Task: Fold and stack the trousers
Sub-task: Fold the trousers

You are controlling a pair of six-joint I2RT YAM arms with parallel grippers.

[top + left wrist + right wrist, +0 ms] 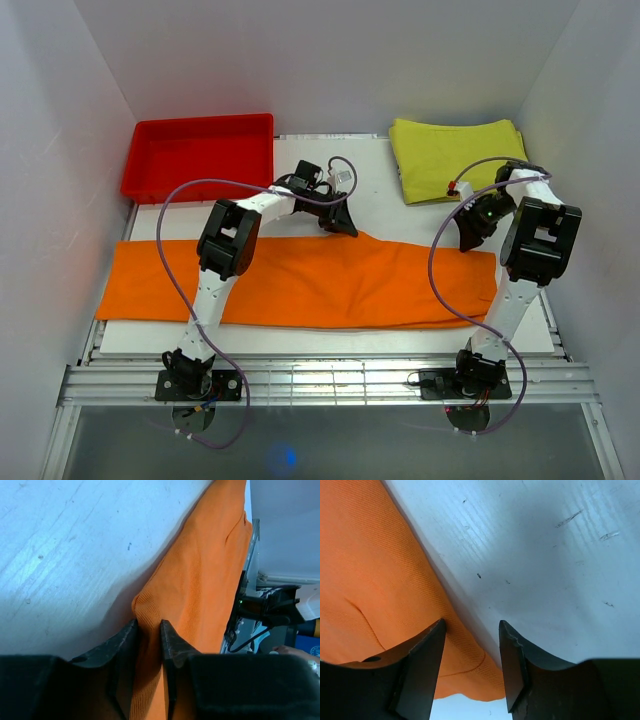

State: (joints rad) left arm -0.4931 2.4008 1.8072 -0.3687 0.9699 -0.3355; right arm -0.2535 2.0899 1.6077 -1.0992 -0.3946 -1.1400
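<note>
The orange trousers [300, 285] lie flat across the table, nearly from side to side. My left gripper [340, 224] is at the middle of their far edge. In the left wrist view it [148, 626] is shut on a raised pinch of the orange fabric [200, 580]. My right gripper [470, 236] is at the far right corner of the trousers. In the right wrist view it [472, 630] is open, and the trousers' edge [380, 580] runs between the two fingers, with bare table on the right.
A red plastic tray [150, 180] stands at the back left. A folded yellow-green cloth [455, 155] lies at the back right. White walls close in the table on the left, right and back. The metal frame [330, 380] runs along the near edge.
</note>
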